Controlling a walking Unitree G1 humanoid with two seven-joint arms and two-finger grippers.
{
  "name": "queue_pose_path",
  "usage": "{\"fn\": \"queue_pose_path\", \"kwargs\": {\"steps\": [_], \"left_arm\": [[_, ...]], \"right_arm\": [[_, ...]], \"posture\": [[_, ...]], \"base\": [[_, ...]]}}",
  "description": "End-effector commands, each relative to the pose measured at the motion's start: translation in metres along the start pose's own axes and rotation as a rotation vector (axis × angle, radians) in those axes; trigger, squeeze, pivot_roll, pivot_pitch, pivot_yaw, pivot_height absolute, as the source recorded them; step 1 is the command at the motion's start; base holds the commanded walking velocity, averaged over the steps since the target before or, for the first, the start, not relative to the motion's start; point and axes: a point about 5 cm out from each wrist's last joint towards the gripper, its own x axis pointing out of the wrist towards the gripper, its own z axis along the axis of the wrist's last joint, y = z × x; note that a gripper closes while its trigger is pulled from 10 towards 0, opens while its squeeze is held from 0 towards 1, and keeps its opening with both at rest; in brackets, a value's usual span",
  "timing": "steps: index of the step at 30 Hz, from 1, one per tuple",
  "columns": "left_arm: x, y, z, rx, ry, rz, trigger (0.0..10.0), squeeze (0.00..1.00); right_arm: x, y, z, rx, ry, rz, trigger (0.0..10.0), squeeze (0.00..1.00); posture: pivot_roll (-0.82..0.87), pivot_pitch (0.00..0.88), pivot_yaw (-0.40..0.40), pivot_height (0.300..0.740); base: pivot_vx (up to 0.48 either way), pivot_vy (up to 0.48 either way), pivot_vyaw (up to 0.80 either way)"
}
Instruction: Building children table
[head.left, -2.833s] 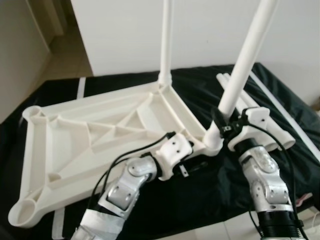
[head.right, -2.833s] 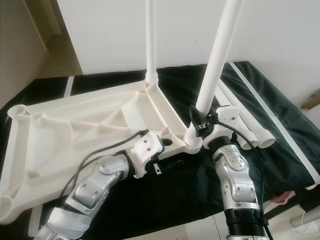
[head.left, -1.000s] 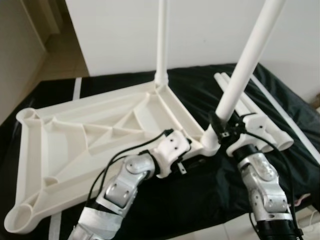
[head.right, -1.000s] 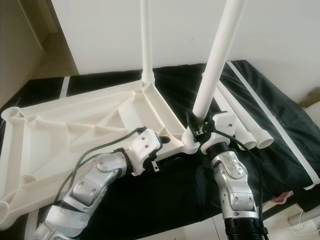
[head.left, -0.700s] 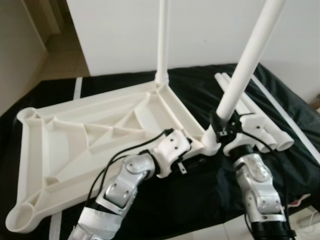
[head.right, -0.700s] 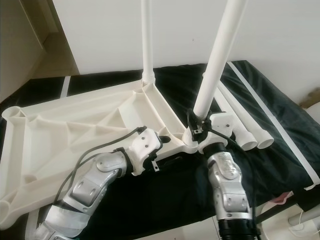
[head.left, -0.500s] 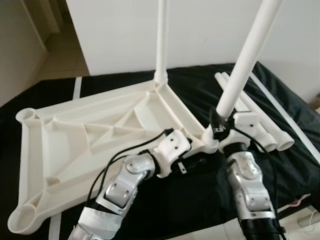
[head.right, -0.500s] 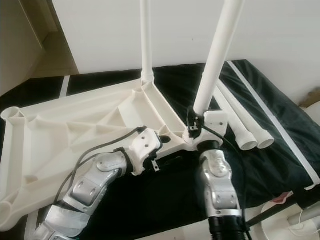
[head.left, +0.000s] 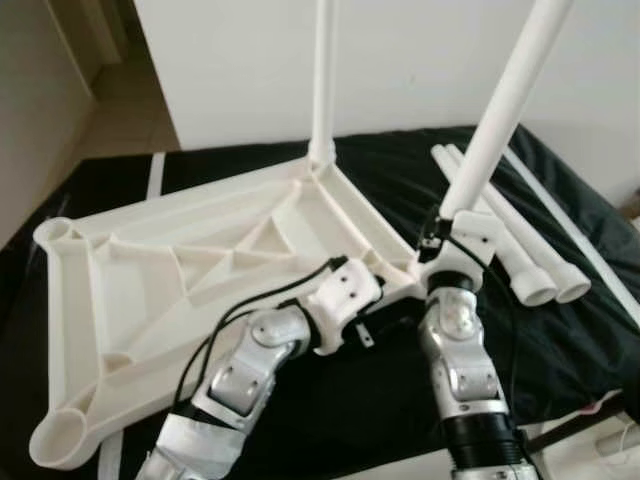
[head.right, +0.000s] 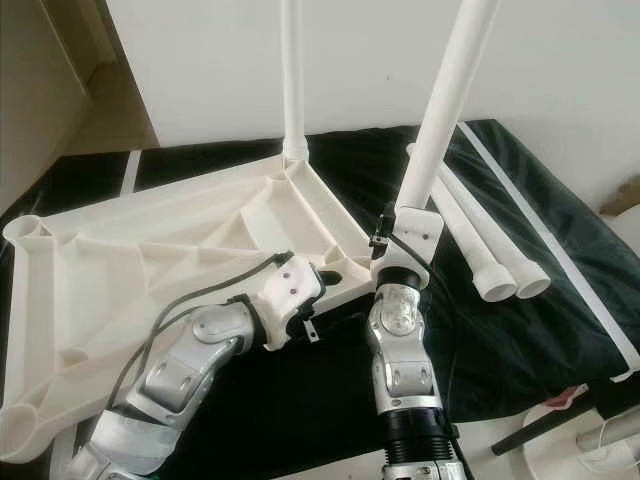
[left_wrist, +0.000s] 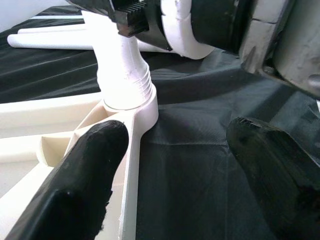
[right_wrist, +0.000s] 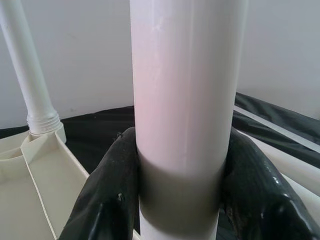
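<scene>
We record one white plastic tabletop (head.left: 170, 270), lying underside up on a black cloth (head.left: 560, 230), its ribbed frame facing us. One far leg (head.left: 322, 75) stands upright in the far corner socket. One near leg (head.left: 500, 110) rises, tilted slightly to the right, from the near right corner socket (left_wrist: 132, 107). Our right gripper (right_wrist: 182, 200) is clamped around this near leg just above the socket, a black finger (right_wrist: 107, 195) pressed on each side of the tube; in the left wrist view its toothed pad sits against the leg directly above the threaded collar. Our left gripper (left_wrist: 172, 165) is at the near edge of the tabletop, just left of that socket, with its jaws wide apart: one finger (left_wrist: 85, 170) rests against the white rim, the other lies over the black cloth, and nothing sits between them. Two spare legs (head.left: 520, 250) lie side by side on the cloth to the right, flared ends nearest us.
</scene>
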Motion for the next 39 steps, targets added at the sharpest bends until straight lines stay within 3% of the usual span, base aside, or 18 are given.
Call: {"fn": "queue_pose_path", "kwargs": {"steps": [1,6,8,16,17,18,19,23,27,28,32,35,39], "left_arm": [[0.001,0.000,0.000,-0.011,0.003,0.014,10.0,0.00],[0.001,0.000,0.000,-0.011,0.003,0.014,10.0,0.00],[0.001,0.000,0.000,-0.010,0.003,0.013,10.0,0.00],[0.001,0.000,0.000,-0.011,0.002,0.012,10.0,0.00],[0.002,0.000,0.000,-0.013,0.001,0.012,10.0,0.00],[0.002,0.000,0.000,-0.013,0.001,0.012,10.0,0.00],[0.002,-0.001,0.001,-0.013,0.001,0.011,10.0,0.00],[0.003,-0.002,0.001,-0.013,0.000,0.006,10.0,0.00],[0.004,-0.002,0.001,-0.008,0.002,0.002,10.0,0.00],[0.005,-0.004,0.000,0.003,0.010,-0.006,10.0,0.00],[0.006,-0.005,-0.001,0.006,0.012,-0.008,10.0,0.00],[0.008,-0.009,-0.005,0.023,0.031,-0.021,10.0,0.00],[0.009,-0.010,-0.005,0.026,0.035,-0.024,10.0,0.00]], "right_arm": [[-0.003,-0.018,-0.029,-0.045,0.143,-0.108,10.0,0.00],[-0.001,-0.017,-0.028,-0.050,0.123,-0.103,10.0,0.00],[-0.001,-0.016,-0.026,-0.018,0.113,-0.048,10.0,1.00],[0.000,-0.013,-0.014,0.047,0.037,0.042,10.0,1.00],[0.001,-0.016,-0.013,0.052,0.025,0.056,10.0,0.74],[0.001,-0.016,-0.013,0.052,0.025,0.056,10.0,0.74],[0.003,-0.018,-0.012,0.064,0.024,0.087,10.0,0.00],[0.010,-0.026,-0.012,0.051,0.023,0.221,10.0,0.00],[0.013,-0.030,-0.012,0.033,0.029,0.269,10.0,0.00],[0.018,-0.039,-0.016,0.003,0.047,0.360,10.0,0.00],[0.018,-0.041,-0.017,-0.004,0.052,0.385,10.0,0.00],[0.020,-0.047,-0.025,-0.058,0.090,0.532,10.0,0.00],[0.021,-0.049,-0.026,-0.073,0.097,0.571,10.0,0.00]], "posture": [[-0.02,0.027,-0.008,0.740],[-0.03,0.025,-0.007,0.740],[-0.03,0.023,-0.007,0.740],[-0.03,0.019,-0.010,0.740],[-0.03,0.019,-0.012,0.740],[-0.03,0.019,-0.012,0.740],[-0.03,0.017,-0.011,0.740],[-0.03,0.013,-0.009,0.740],[-0.03,0.011,-0.009,0.740],[-0.04,0.008,-0.010,0.740],[-0.04,0.008,-0.010,0.740],[-0.04,0.001,-0.007,0.740],[-0.04,0.000,-0.006,0.740]], "base": [[0.000,0.000,0.00],[0.000,0.000,0.00],[0.000,0.000,0.00],[0.000,0.000,0.00],[0.000,0.000,0.00],[0.000,0.000,0.00],[0.000,0.000,0.00],[0.000,0.000,0.00],[0.000,0.000,0.00],[0.000,0.000,0.00],[0.000,0.000,0.00],[0.000,0.000,0.00],[0.000,0.000,0.00]]}}
